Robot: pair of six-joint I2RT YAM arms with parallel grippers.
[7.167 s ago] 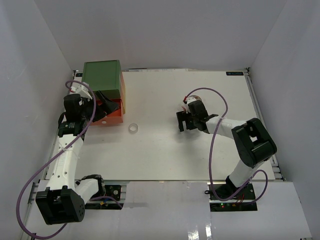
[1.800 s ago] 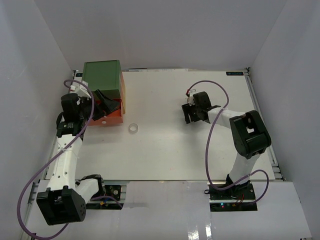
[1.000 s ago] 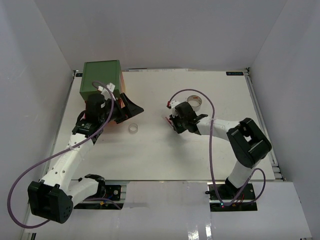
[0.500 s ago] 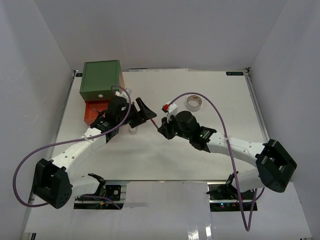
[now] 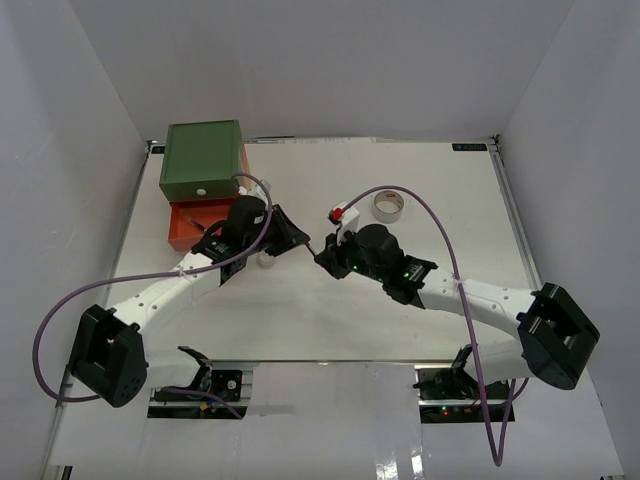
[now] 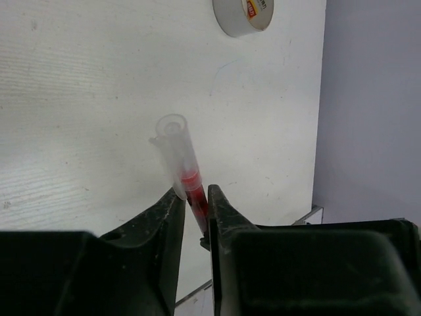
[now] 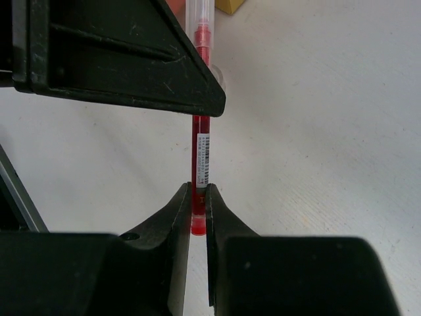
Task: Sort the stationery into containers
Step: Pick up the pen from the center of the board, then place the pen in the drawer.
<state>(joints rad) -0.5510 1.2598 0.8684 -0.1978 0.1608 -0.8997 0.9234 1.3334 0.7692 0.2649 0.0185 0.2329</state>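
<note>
A red pen with a clear cap [image 5: 309, 243] hangs over the table between my two grippers. My right gripper [image 7: 198, 191] is shut on its bare red end [image 7: 198, 217]. My left gripper [image 6: 195, 192] has both fingers around the red barrel just below the clear cap [image 6: 175, 146]. In the top view the left gripper [image 5: 296, 238] and right gripper [image 5: 325, 257] face each other tip to tip. The chest has a green top [image 5: 203, 160], and its orange drawer [image 5: 186, 223] stands pulled out.
A grey tape roll [image 5: 388, 207] lies at the back centre-right and also appears as a grey tape roll [image 6: 243, 14] in the left wrist view. A small clear tape ring [image 5: 264, 261] sits just under the left arm. White walls enclose the table.
The left gripper, wide open half a second ago, is closing on the pen's capped end. The right arm has moved up and across with the pen held out to it.
</note>
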